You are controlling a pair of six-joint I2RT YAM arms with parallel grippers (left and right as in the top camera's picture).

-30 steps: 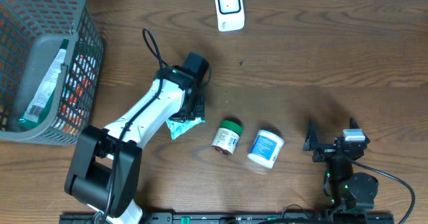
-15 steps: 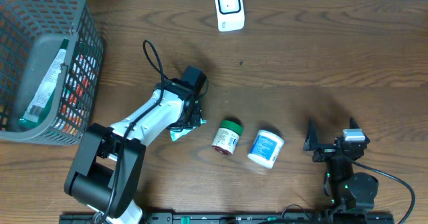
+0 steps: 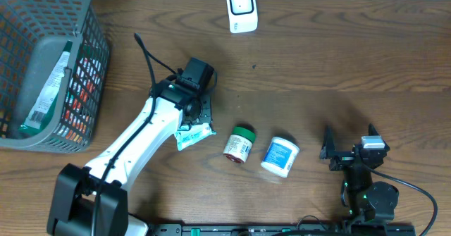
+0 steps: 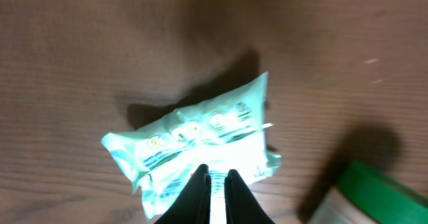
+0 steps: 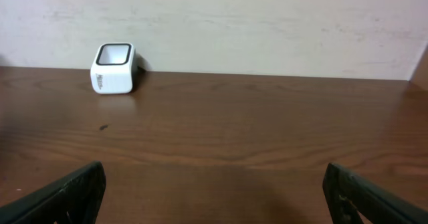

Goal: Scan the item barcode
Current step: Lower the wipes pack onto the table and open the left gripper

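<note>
The left gripper [image 4: 214,194], nearly shut above the pale green packet [image 4: 200,134] just left of the green-lidded jar [image 3: 239,143], has the white scanner [image 3: 241,8] far beyond it, slightly right; the right gripper [image 5: 214,184] gapes empty.

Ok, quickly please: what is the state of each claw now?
Left claw: closed, holding nothing.
Right claw: open, holding nothing.

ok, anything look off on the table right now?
Nothing spilled or broken. The green-lidded jar and the white tub appear to lie on their sides next to each other. The teal pouch is crumpled, lying below the left claw.
</note>
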